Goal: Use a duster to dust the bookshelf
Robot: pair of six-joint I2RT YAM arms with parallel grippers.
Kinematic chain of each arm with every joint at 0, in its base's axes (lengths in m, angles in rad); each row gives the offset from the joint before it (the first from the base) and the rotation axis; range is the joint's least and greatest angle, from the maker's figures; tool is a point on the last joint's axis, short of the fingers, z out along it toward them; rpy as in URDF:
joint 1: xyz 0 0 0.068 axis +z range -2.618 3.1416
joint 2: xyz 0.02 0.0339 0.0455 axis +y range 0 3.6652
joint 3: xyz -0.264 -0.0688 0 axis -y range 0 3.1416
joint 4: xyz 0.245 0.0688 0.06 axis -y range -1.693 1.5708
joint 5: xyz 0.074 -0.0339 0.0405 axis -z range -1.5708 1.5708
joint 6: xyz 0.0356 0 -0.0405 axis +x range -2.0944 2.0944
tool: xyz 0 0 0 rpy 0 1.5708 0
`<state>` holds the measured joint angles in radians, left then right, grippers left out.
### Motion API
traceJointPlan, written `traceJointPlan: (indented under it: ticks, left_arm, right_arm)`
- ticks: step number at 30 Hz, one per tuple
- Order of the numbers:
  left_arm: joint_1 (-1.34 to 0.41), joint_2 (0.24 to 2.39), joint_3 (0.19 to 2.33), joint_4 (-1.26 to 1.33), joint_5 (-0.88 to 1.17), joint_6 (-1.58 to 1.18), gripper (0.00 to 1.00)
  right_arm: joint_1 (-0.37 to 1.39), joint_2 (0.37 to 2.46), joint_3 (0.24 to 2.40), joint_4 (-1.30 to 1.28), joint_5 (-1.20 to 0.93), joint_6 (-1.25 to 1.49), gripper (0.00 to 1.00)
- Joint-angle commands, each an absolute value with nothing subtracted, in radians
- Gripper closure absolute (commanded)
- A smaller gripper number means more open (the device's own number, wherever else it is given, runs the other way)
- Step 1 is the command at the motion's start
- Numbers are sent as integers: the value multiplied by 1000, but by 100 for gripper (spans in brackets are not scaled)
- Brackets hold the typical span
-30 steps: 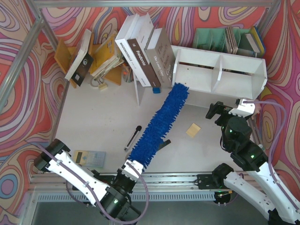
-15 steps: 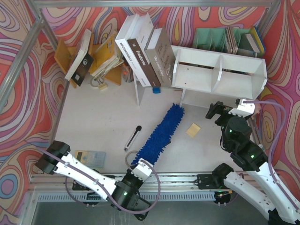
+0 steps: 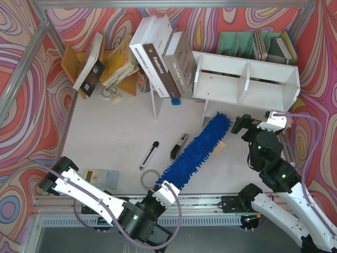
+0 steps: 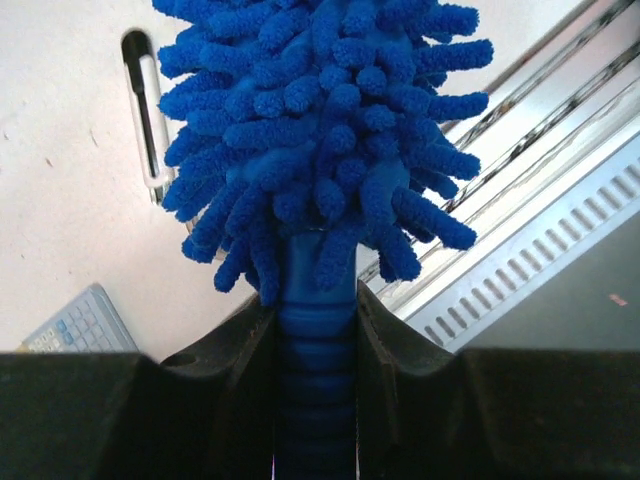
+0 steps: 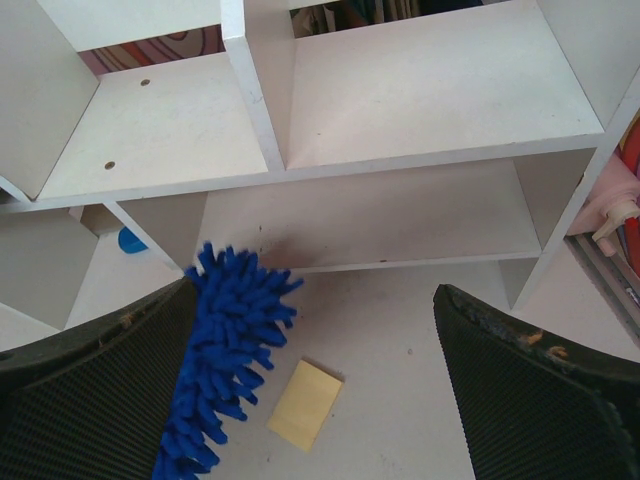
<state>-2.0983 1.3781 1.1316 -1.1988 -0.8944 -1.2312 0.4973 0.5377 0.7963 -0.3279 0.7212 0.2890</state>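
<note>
The duster [image 3: 197,150] slants across the table [image 3: 105,137], its tip at the left mouth of the lower tier of the bookshelf [image 3: 247,79]. The rest of that mouth stands open before the right gripper [image 3: 243,125]. A note [image 5: 305,405] lies just right of the duster. Left of it lie a tool [image 3: 179,146], pen [image 3: 149,154] and ring [image 3: 150,177], then bare table.

Well beyond my duster [image 3: 197,153], off to the left of its tip, lean three books whose spines I can partly read. The white book [image 3: 142,55] carries "MADEMOISELLE" in dark capitals, the dark brown book [image 3: 159,71] beside it has a white word that looks like "Fredonia", and the grey-brown book [image 3: 179,74] has a title starting "The Lonely", the rest too small. The calculator [image 4: 75,325] left of the handle shows keys, but their marks are too blurred to read.
</note>
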Motion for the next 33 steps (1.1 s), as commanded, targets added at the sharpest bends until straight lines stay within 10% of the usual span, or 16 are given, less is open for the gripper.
traceJointPlan:
  ticks: [1, 17, 33]
  left_arm:
    - [-2107, 1342, 1228, -1321, -1058, -1175, 100]
    - [-2090, 1261, 1483, -1520, -1348, -1124, 100]
    - [-1700, 1241, 1789, -980, -1238, -284, 100]
  right_arm:
    - [496, 523, 798, -332, 736, 287, 11]
    - [496, 459, 793, -328, 772, 295, 11]
    - [496, 476, 790, -324, 761, 287, 11]
